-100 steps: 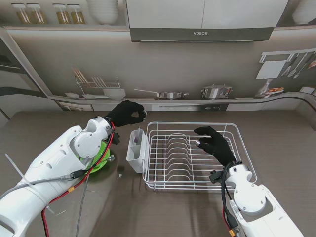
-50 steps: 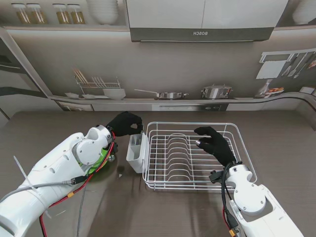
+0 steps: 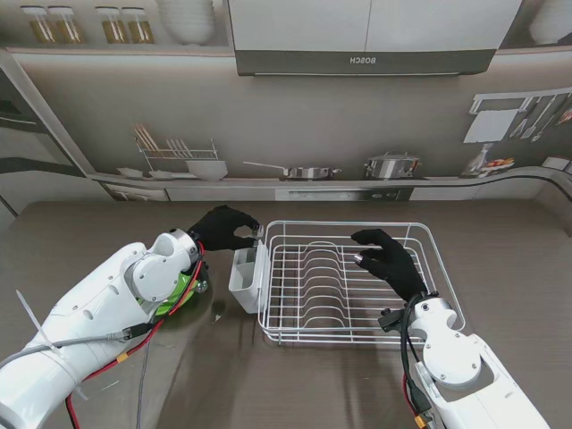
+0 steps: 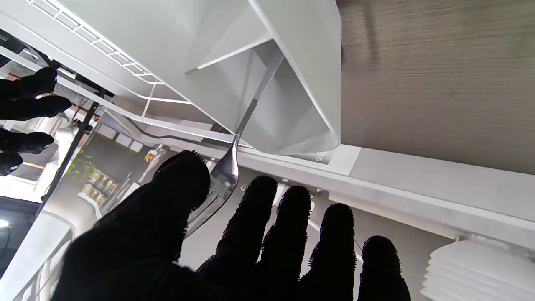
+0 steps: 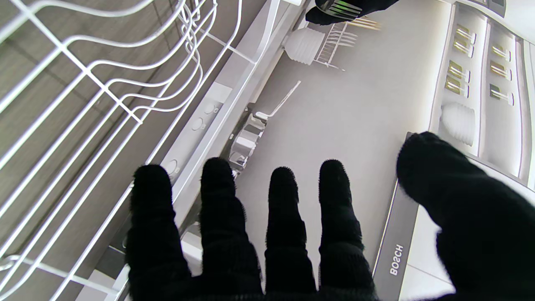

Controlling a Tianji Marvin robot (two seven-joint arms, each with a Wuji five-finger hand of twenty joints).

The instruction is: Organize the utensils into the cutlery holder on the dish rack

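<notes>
My left hand (image 3: 223,227) hovers over the far end of the white cutlery holder (image 3: 243,275), which hangs on the left side of the white wire dish rack (image 3: 357,223). That hand is partly open around a metal fork (image 4: 227,169), with the tine end loosely between thumb and index finger. The handle points down into a compartment of the holder (image 4: 301,62). My right hand (image 3: 386,257) floats above the rack's middle, fingers spread and holding nothing. In the right wrist view the right hand (image 5: 284,225) shows the same empty spread.
A green dish (image 3: 186,288) lies on the table left of the holder, partly under my left forearm. A small pale scrap (image 3: 214,315) sits on the table nearer to me. A kitchen backdrop wall stands behind the rack.
My left hand has come down and nearer to me, from beyond the holder to right over it, bringing the fork's handle into the holder. The right hand has not moved.
</notes>
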